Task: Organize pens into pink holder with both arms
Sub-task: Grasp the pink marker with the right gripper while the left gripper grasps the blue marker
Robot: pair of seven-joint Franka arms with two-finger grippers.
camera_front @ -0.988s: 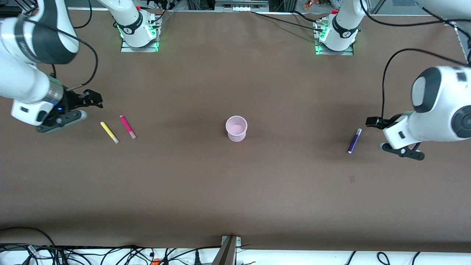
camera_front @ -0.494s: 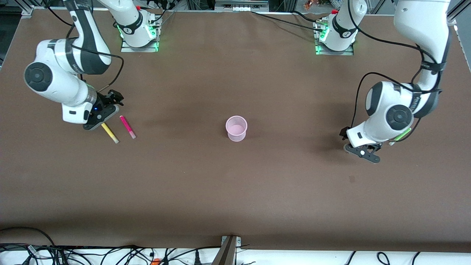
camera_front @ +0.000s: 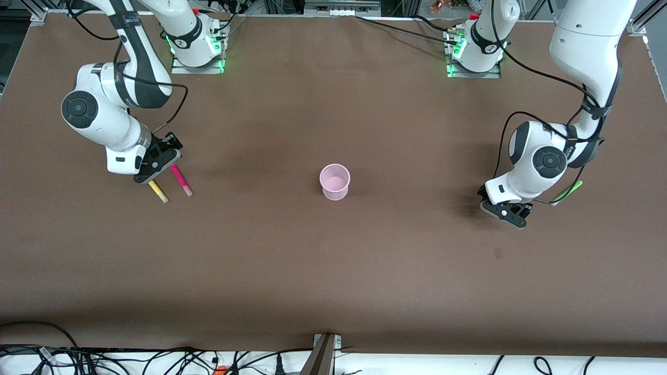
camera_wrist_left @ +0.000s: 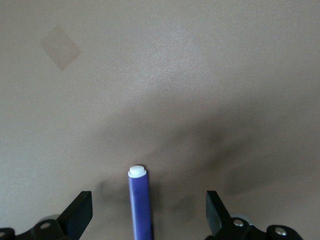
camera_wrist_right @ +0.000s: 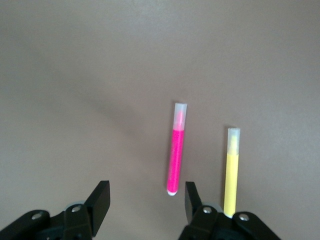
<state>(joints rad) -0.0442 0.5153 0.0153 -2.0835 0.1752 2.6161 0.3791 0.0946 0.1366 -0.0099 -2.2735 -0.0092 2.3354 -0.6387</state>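
Looks like a robotics lab: two white arms [camera_front: 112, 112] bolted to a brown-covered table [camera_front: 333, 271], green-lit bases [camera_front: 197, 52], aluminium framing [camera_front: 341, 8] up top, and loose cables [camera_front: 156, 362] along the front edge.

Table's covered in a flat brown matte sheet [camera_front: 333, 260], plain with no pattern apart from one small paler diamond-shaped patch [camera_wrist_left: 60, 47], and the little round cup [camera_front: 334, 182] in the middle is see-through pale pink. Pens: a bright yellow one [camera_wrist_right: 230, 172], a hot magenta one [camera_wrist_right: 175, 157], both with frosted pale caps, a deep purple one [camera_wrist_left: 139, 205] with a white tip, and a light green one [camera_front: 569, 191]. Both arms are glossy white with black joint trim and black cables, black grippers, and green lights glow at the bases [camera_front: 197, 49].
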